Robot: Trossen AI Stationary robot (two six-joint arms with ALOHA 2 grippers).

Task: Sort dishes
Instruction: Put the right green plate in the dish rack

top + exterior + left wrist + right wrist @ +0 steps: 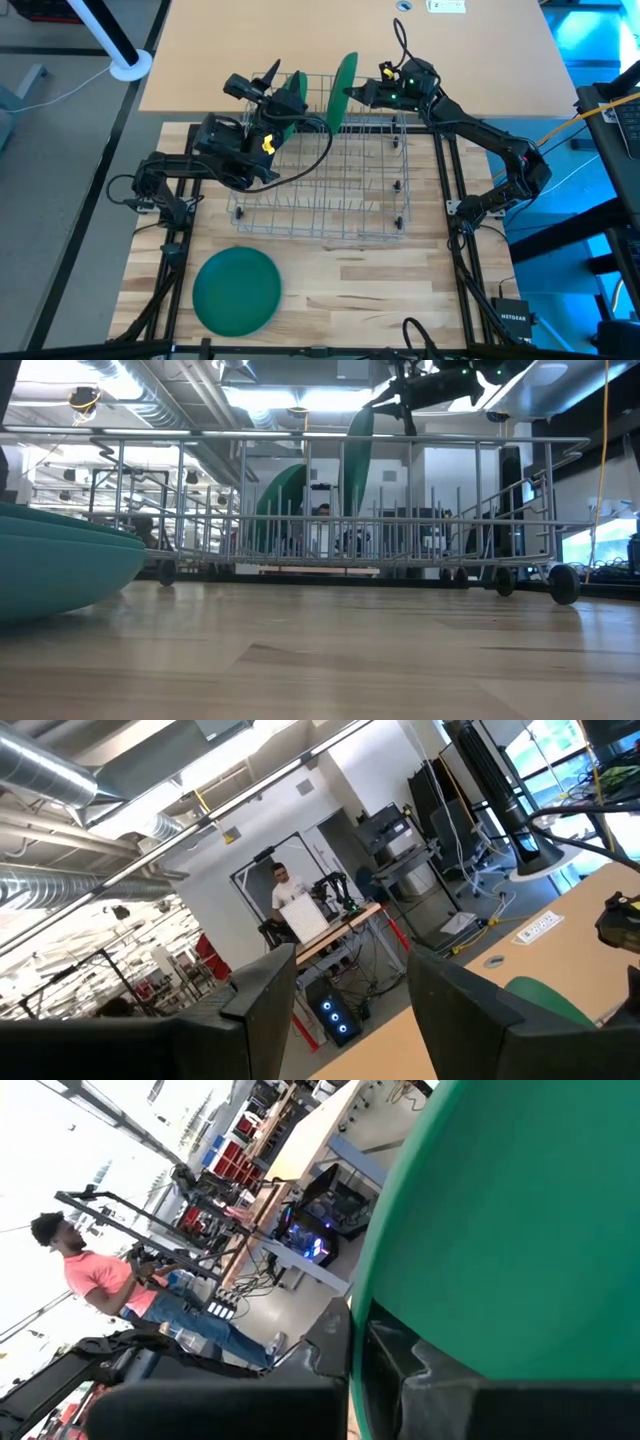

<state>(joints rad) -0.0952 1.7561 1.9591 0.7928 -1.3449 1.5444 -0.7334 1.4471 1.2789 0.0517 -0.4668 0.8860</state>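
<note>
1. Rack (320, 160): wire frame on the counter (400, 280), its tines made to keep plates on edge.
2. Right gripper (352, 95): clenched on the rim of an upright plate (342, 90) above the rack's far side, edge down, probably so it can drop between tines.
3. Left gripper (283, 98): released, jaws apart, beside a leaning plate (291, 100) already in the rack.
4. Stack (237, 291): remaining plates lie flat on the counter, near the front, unsorted.

From up above I can read just one word, NETGEAR, printed on the small black box (513, 319) at my desk's (340, 290) corner.
</note>
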